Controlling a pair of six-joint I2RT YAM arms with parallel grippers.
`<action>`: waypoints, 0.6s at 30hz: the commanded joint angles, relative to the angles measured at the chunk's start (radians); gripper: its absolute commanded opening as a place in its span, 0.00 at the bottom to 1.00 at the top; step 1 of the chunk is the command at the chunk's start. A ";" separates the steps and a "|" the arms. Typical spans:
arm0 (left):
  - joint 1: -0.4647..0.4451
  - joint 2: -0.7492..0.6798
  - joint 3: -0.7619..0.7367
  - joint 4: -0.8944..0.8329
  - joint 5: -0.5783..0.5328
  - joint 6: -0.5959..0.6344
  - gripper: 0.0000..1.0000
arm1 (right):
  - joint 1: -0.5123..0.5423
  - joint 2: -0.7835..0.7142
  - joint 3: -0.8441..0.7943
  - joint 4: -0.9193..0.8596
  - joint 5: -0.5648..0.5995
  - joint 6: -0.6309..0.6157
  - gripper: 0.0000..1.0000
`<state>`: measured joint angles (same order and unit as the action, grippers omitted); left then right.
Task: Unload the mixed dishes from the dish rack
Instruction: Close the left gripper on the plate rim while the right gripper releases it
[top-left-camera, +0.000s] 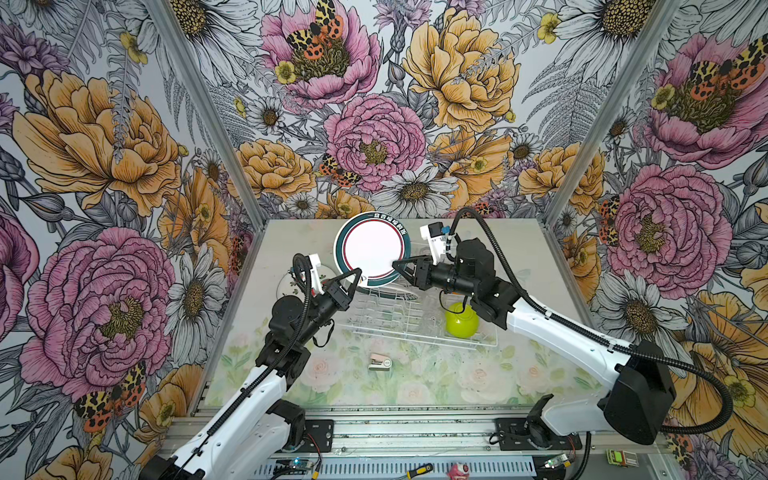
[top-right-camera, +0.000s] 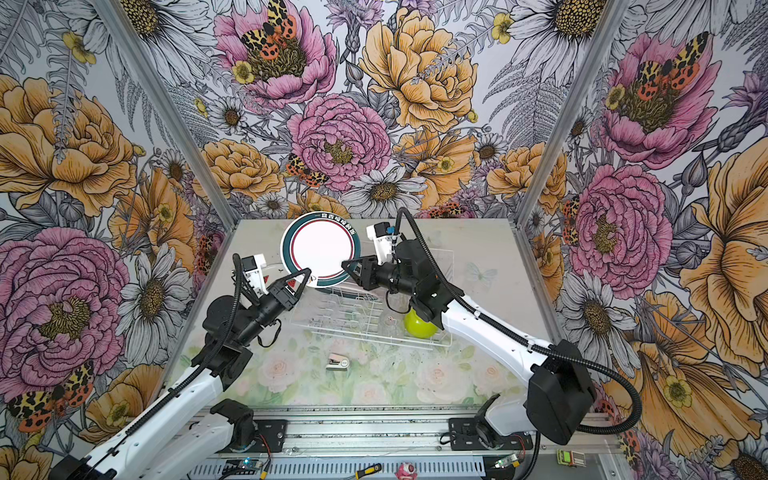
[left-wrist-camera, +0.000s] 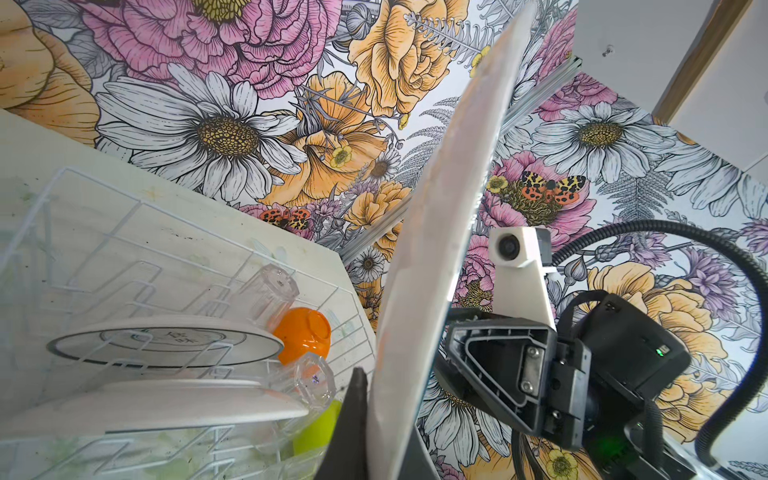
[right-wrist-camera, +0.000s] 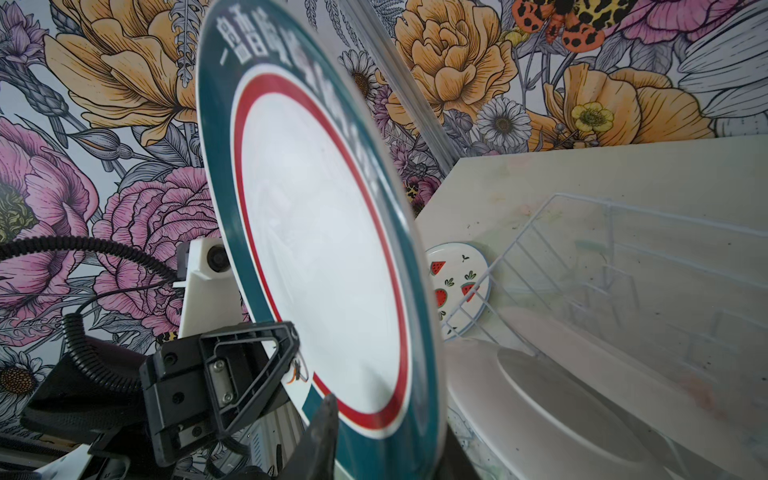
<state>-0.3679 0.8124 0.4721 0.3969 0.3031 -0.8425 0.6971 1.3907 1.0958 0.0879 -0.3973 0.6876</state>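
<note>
Above the dish rack: teal-rimmed plate, raised on edge between two claws.
Far left, flat on the table just beside the rack: watermelon plate, apart from both claws. Next, left gripper: fingers pressed together on the teal-rimmed plate's lower left rim, one on its face and one behind. Centre: the plate itself, lifted clear of the wires, printed face toward the top cameras. Then right gripper: at the lower right rim, with the plate's edge between its fingers; whether they pinch it or only flank it cannot be made out. Below, inside the rack: second plate leaning in the tines, clear tumbler, orange bowl. Right end of rack, under the right arm: lime-green bowl.
</note>
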 joint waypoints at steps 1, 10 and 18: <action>0.019 0.007 0.026 -0.046 -0.054 0.046 0.00 | 0.009 -0.013 -0.004 0.065 -0.011 -0.022 0.34; 0.041 0.023 0.042 -0.042 -0.055 0.050 0.00 | -0.002 -0.037 -0.034 0.043 0.040 -0.043 0.62; 0.056 0.046 0.082 -0.089 -0.072 0.061 0.00 | -0.005 -0.058 -0.063 0.006 0.091 -0.089 0.72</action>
<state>-0.3260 0.8608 0.5003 0.2901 0.2588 -0.8097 0.6941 1.3609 1.0519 0.0956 -0.3424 0.6338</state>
